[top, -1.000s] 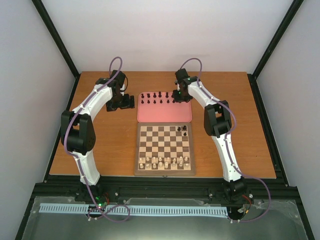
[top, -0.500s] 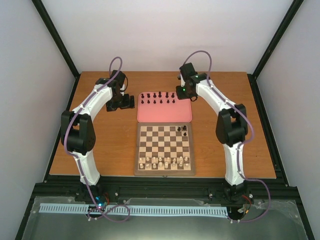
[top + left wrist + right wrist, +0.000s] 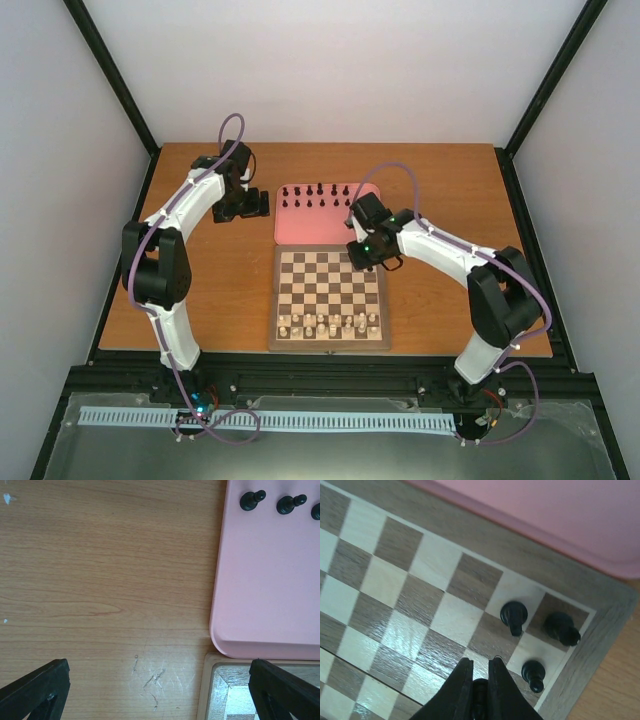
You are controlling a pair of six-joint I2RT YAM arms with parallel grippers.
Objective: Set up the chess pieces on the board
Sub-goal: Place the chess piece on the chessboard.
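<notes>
The board (image 3: 327, 344) lies mid-table and also shows in the right wrist view (image 3: 385, 575). Three black chess pieces (image 3: 514, 615) stand on its far right corner squares. Several more black chess pieces (image 3: 315, 196) stand along the far side of the pink tray (image 3: 310, 228). My right gripper (image 3: 365, 250) hangs over that corner. In the right wrist view the right gripper (image 3: 481, 662) is shut on a black chess piece (image 3: 480, 692), just beside the three standing ones. My left gripper (image 3: 255, 205) is open and empty over bare table left of the tray; its wrist view (image 3: 159, 667) shows the spread fingers.
Cream pieces (image 3: 330, 322) fill the board's near rows. The left wrist view shows the tray's corner (image 3: 240, 635), three black pawns (image 3: 250, 500) on the tray, and the board's far left corner (image 3: 210, 690). Black frame posts and white walls enclose the table.
My right arm has swung from the tray's far right corner back and down to the board's far right corner, with a black piece in its fingers. The left arm has not moved.
</notes>
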